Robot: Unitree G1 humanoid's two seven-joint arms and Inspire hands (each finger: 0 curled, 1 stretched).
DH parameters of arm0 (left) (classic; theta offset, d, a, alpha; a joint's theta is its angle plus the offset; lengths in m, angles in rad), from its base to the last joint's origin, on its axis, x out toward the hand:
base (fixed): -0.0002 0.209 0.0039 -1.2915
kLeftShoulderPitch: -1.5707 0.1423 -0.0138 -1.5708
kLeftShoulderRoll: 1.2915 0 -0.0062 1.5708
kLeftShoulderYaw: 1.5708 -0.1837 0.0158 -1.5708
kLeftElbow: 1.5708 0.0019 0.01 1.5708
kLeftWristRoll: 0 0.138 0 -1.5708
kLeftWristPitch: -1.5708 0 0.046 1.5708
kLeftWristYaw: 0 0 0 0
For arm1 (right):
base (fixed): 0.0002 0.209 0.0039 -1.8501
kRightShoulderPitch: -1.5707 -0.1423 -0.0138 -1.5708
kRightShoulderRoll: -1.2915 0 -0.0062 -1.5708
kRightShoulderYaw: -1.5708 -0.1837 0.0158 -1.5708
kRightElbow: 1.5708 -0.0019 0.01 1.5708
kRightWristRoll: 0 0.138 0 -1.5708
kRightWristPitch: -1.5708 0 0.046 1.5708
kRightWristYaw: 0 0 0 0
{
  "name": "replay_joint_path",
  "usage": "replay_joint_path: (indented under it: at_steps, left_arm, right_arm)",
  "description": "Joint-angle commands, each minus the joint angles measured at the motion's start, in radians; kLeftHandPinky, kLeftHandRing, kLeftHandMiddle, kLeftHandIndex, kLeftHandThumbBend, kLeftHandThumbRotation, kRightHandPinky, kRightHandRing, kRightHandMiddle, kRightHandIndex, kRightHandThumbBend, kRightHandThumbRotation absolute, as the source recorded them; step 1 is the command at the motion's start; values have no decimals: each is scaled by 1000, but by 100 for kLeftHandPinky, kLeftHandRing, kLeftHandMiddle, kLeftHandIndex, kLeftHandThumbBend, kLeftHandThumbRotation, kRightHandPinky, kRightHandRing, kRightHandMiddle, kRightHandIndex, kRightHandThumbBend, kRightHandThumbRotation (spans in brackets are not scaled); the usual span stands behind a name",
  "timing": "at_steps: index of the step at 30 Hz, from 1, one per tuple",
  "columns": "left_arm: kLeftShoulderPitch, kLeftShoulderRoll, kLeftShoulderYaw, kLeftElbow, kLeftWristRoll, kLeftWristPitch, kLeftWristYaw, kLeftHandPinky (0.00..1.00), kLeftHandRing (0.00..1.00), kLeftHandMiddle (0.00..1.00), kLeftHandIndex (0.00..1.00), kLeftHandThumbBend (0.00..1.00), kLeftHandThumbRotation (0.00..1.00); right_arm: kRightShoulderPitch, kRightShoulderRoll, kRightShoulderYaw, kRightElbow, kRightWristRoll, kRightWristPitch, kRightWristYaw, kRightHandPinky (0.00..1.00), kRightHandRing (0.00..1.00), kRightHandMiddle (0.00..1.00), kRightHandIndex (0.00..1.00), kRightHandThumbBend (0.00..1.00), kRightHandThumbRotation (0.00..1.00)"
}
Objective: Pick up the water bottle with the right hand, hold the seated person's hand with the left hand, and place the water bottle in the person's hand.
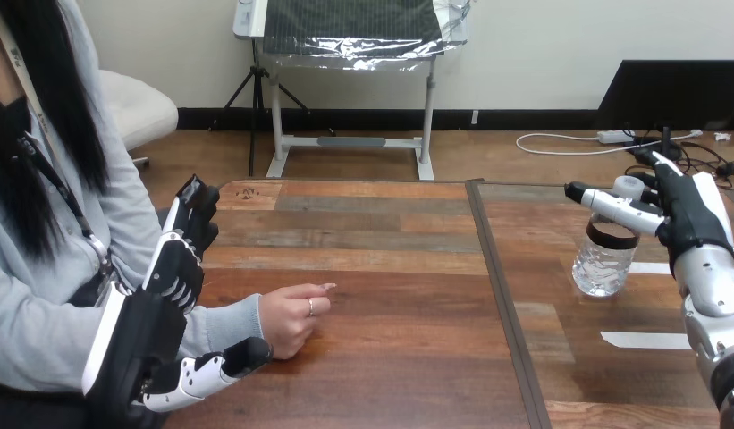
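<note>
A clear water bottle (603,261) with a dark label band stands on the table at the right. My right hand (696,223) is at its top: the thumb (613,207) lies straight across the front of the neck and the fingers reach behind the cap, so the hand is open. The person's hand (290,320) rests loosely curled on the table at the left. My left hand (171,273) stands open beside the person's forearm, fingers pointing up and the thumb (222,366) stretched under the wrist, not curled round it.
A dark seam (501,295) runs front to back between the two tabletops. Two strips of white tape (645,340) lie on the right tabletop near the bottle. Bare wood (390,268) spreads between the person's hand and the bottle.
</note>
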Motion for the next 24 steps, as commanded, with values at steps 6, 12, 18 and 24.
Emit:
replay_joint_path:
  at_steps: [6,12,18,24]
  left_arm:
    - [-35,11,8,-51,-12,1,2,98,100,100,100,100,50]
    - [-34,14,5,-54,-21,3,-7,98,100,100,100,100,50]
    - [-34,12,12,-53,-7,-4,4,98,100,100,100,100,50]
    - [-30,14,10,-58,-12,-3,2,97,100,100,100,100,50]
  right_arm:
    - [-21,14,7,-6,-2,-18,-1,80,87,88,93,89,38]
    - [-21,17,17,-5,-10,-7,-10,79,87,87,93,87,35]
    - [-19,23,13,-4,-4,-4,-11,78,86,86,92,90,35]
    - [-18,27,9,-1,-1,6,-10,77,85,86,91,91,33]
